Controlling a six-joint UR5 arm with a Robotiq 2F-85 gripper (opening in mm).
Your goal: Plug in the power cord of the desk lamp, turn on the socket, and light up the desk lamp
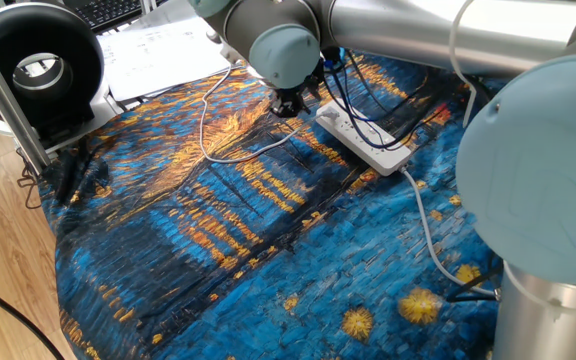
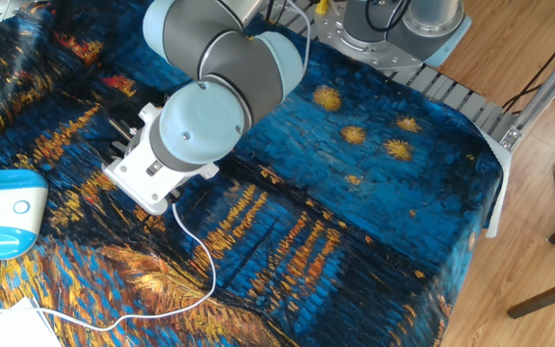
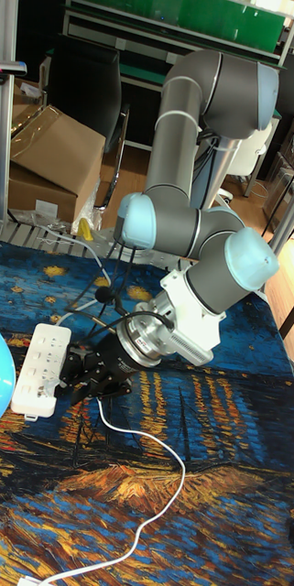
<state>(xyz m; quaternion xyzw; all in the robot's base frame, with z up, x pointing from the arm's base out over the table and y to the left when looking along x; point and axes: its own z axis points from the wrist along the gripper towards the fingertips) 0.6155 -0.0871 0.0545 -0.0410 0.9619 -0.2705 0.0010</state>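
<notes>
the black two-finger end effector (image 3: 81, 374) sits just beside the near end of the long white rectangular power strip (image 3: 39, 368), on the side that faces the arm. in the tall fixed view its fingers point across at the strip's long side, so the strip's long axis runs crosswise to the approach. the long, very thin white cord (image 3: 145, 458) comes out from under the fingers and loops away over the blue and orange painted cloth surface (image 3: 211, 476) toward the near edge. i cannot make out the small plug at the cord's end, so i cannot tell for sure whether it is held.

in one fixed view the end effector (image 1: 286, 106) hangs at the strip's (image 1: 363, 138) far end, with dark cables draped over the strip's middle. those cables and the strip's thick pale-grey cable (image 1: 430, 235) crowd the far side; i cannot tell whether the end outlet nearest the fingers has the cord's plug in it.
</notes>
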